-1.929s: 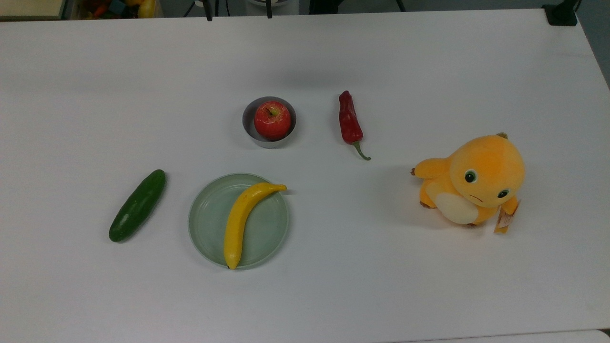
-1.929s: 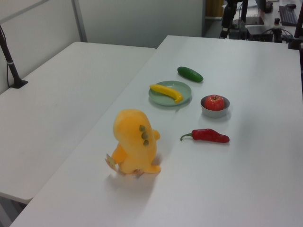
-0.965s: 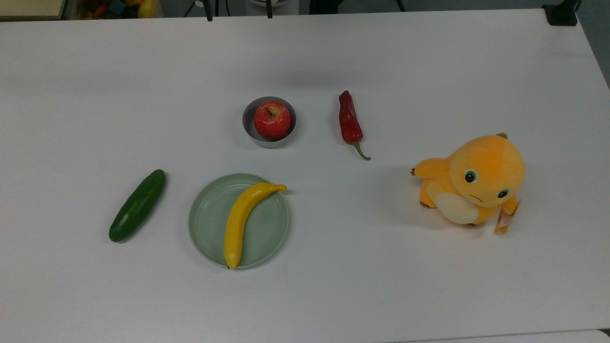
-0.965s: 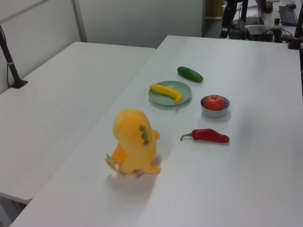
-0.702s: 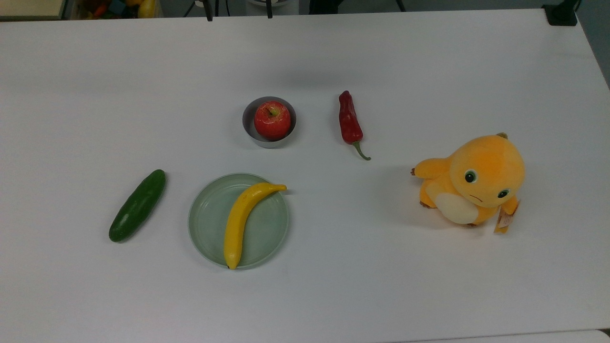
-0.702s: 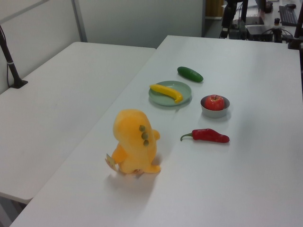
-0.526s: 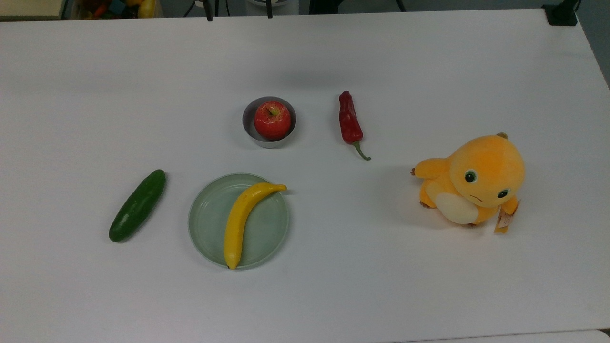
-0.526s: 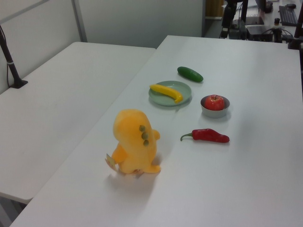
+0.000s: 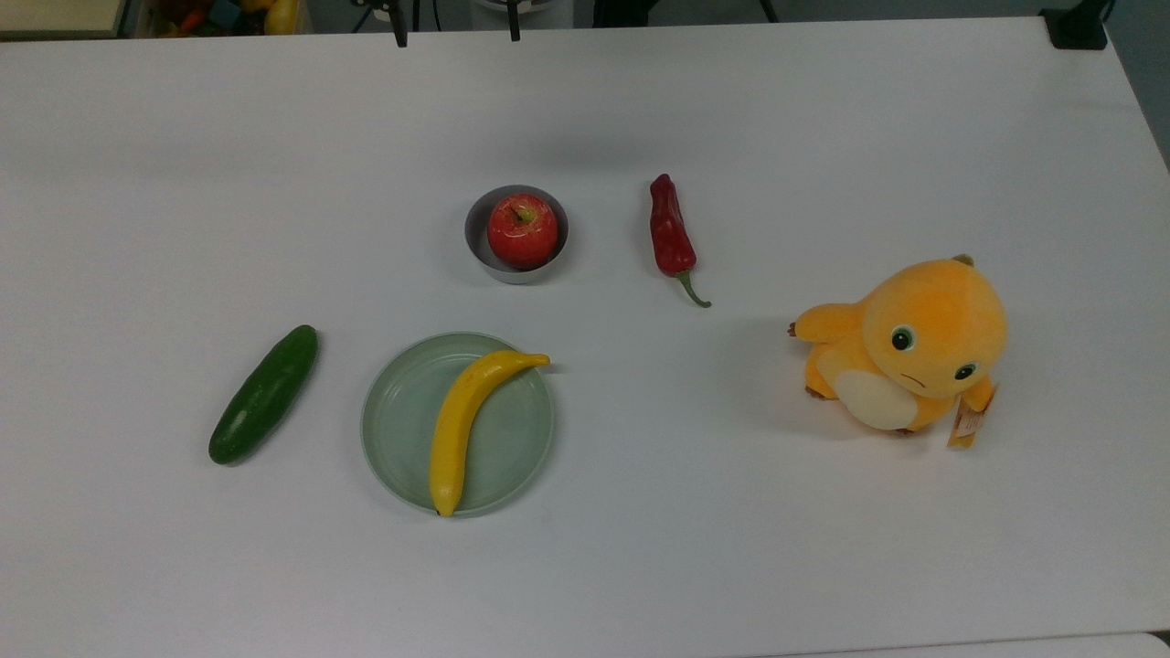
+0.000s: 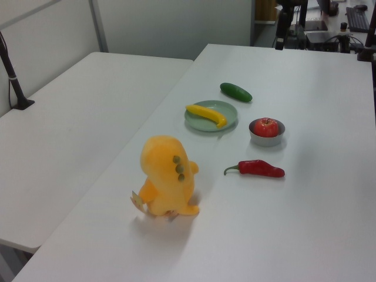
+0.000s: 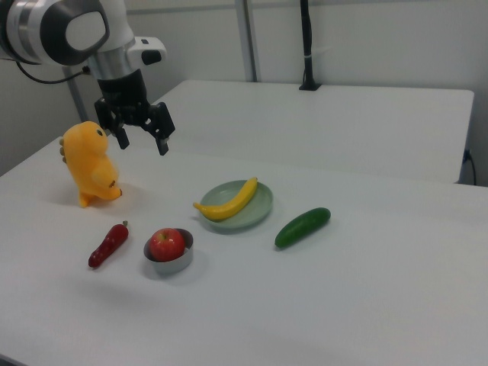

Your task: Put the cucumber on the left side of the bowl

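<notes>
- White table [image 9: 823, 567] lying under everything; a second table adjoining, grey partition walls behind.
- Gripper [image 11: 142, 139] hanging high above the table, near the plush toy [image 11: 88, 164] in the right view; fingers spread apart, grasping nothing.
- Cucumber [image 9: 264, 394] lying flat toward the top view's left edge of the table, just beside the plate [image 9: 398, 437], not touching it; well apart from the bowl [image 9: 478, 239].
- Step in hand, judging: reaching across to the cucumber, not yet begun descending.
- Doing it well: travelling high over the bowl and plate; turning the fingers to straddle the cucumber's narrow width near mid-length; dropping straight down, closing only with both fingers low along its sides, since a smooth rounded skin is likely to slip.
- Placing: aiming for bare table on the top view's left of the bowl, keeping clear of the wall.
- Bowl holding a red apple [image 9: 522, 230], nearly filling it.
- Plate holding a yellow banana [image 9: 466, 420], lying diagonally, its tip overhanging the rim.
- Red chili [image 9: 672, 238] lying loose on the top view's right of the bowl.
</notes>
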Robot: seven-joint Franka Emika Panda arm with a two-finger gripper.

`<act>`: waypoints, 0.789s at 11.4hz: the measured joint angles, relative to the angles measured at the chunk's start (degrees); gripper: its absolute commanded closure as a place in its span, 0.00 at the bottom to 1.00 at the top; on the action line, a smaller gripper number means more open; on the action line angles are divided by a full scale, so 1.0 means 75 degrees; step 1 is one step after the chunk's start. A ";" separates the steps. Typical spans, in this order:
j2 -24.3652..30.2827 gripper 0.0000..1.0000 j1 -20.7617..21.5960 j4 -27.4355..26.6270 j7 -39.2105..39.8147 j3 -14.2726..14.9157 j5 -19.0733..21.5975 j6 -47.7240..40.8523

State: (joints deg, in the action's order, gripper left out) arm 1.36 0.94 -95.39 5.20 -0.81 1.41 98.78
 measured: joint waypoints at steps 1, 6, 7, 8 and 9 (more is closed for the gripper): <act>0.0000 0.00 -0.0007 -0.0002 0.0000 0.0002 0.0000 -0.0226; -0.0058 0.00 -0.0254 -0.0002 0.0000 0.0047 -0.0001 -0.0528; -0.0141 0.00 -0.0316 -0.0003 -0.0001 0.0073 -0.0002 -0.0528; -0.0263 0.00 -0.0377 -0.0002 0.0000 0.0108 -0.0002 -0.0403; -0.0417 0.00 -0.0497 -0.0002 -0.0001 0.0120 -0.0003 -0.0088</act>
State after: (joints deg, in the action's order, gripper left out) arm -1.77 -2.79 -95.41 5.19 0.09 1.39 98.12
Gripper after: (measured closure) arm 0.000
